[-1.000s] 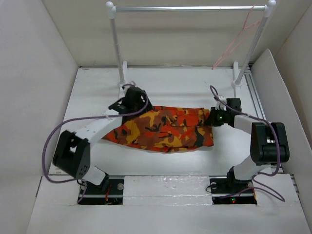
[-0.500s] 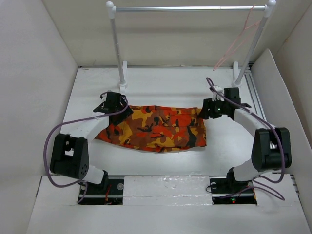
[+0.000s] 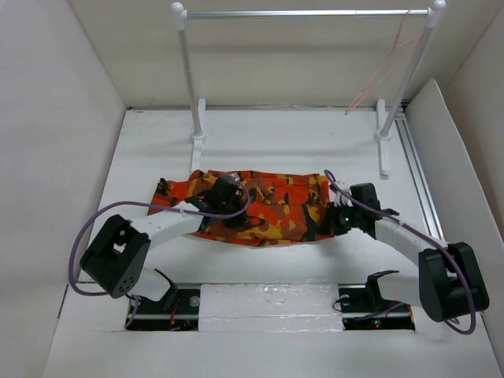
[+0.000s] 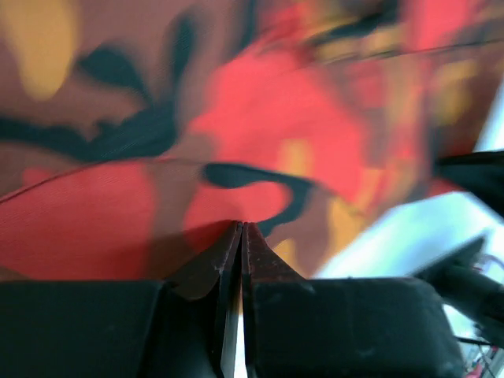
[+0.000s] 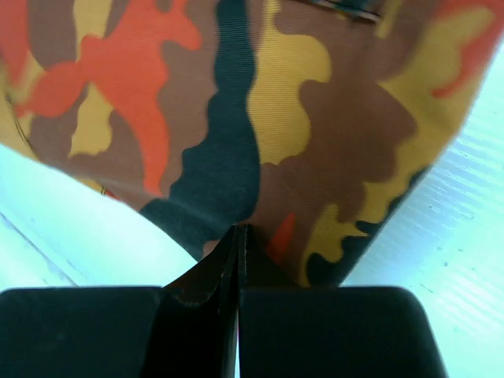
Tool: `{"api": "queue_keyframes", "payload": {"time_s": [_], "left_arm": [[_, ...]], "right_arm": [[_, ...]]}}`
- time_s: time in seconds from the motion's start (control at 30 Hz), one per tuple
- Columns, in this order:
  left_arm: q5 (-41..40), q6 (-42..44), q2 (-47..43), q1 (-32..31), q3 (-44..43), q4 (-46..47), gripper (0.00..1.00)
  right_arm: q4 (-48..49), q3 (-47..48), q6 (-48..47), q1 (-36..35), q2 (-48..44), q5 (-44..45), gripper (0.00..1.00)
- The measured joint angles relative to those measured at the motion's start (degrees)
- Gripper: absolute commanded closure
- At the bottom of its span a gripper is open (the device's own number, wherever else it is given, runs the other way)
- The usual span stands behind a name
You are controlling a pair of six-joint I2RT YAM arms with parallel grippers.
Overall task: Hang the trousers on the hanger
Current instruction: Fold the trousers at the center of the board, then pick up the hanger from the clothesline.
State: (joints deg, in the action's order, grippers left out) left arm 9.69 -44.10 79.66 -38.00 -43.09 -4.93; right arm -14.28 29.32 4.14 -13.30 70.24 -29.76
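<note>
The left gripper (image 4: 242,230) has its jaws drawn together, tips down against the trousers (image 3: 272,201), and from above it sits over the cloth a little left of the garment's middle; whether a thin pinch of fabric is caught between the tips cannot be told from its wrist view. The trousers lie flat on the table (image 3: 260,142), folded into a broad band with the long axis running left to right across the space between the two arms. The left end reaches out past the left gripper, and the right end stops at the right gripper (image 5: 238,230). That gripper's jaws are likewise together, their tips meeting the near right edge of the cloth, with bare table just beside them on both sides, so it may hold only the hem, if anything. Farther right and well back, the hanger (image 3: 375,76) hangs by its hook from the silver bar (image 3: 307,12), close to the right-hand white post (image 3: 409,71), tilted down toward the left. It is well apart from the garment, up and behind its right end, so the right arm is much the nearer one to it, and the trousers would have to travel back and to the right
</note>
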Motion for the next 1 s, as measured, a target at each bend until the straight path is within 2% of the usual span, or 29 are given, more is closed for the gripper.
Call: {"api": "queue_keyframes", "payload": {"time_s": [0.2, 0.27, 0.3, 0.37, 0.43, 0.53, 0.67, 0.7, 0.77, 0.87, 0.9, 1.0], "left_arm": [[-0.7, -1.0, 2.8, 0.6, 6.5, 1.2, 1.0], [-1.2, -0.8, 1.8, 0.6, 6.5, 0.7, 1.0], [-1.4, -0.6, 1.0, 0.6, 6.4, 0.0, 1.0], [-1.6, 0.0, -1.3, 0.6, 5.4, -2.9, 1.0], [-1.9, 0.8, -3.8, 0.5, 2.3, -5.9, 1.0], [-2.4, 2.3, -7.5, 0.5, -4.2, -7.5, 0.99], [-2.6, 4.3, -11.0, 0.5, -9.6, -6.9, 0.99], [-2.5, 4.8, -11.5, 0.5, -9.9, -6.8, 0.98], [-2.2, 5.4, -11.8, 0.5, -9.8, -7.4, 0.97], [-1.8, 6.2, -12.3, 0.5, -8.3, -7.9, 0.88], [-1.7, 6.3, -12.7, 0.5, -7.6, -8.3, 0.8], [-1.5, 6.7, -14.5, 0.5, -5.2, -8.9, 0.7]], "right_arm": [[2.6, -4.9, 2.4, 5.4, -2.0, 0.2, 0.98], [0.5, -3.6, 1.9, 5.5, -2.2, 0.5, 0.89], [-2.0, -2.1, 1.4, 5.5, -2.7, 0.7, 0.75], [-8.2, 4.0, 0.1, 5.6, -4.3, 2.1, 0.57], [-12.9, 12.7, -1.4, 5.8, -6.1, 2.9, 0.55], [-16.3, 31.4, -3.0, 6.0, -7.2, 4.0, 0.56], [-13.8, 52.7, -3.7, 8.3, -6.4, 4.5, 0.51], [-12.7, 56.3, -3.4, 9.3, -5.7, 4.5, 0.46], [-10.3, 61.4, -2.3, 11.2, -4.0, 4.3, 0.39], [-7.5, 67.4, 0.1, 14.4, 1.4, 3.7, 0.34], [-6.8, 68.6, 1.3, 15.7, 3.3, 3.5, 0.33], [-4.3, 69.0, 5.6, 19.6, 9.2, 2.8, 0.31]]}}
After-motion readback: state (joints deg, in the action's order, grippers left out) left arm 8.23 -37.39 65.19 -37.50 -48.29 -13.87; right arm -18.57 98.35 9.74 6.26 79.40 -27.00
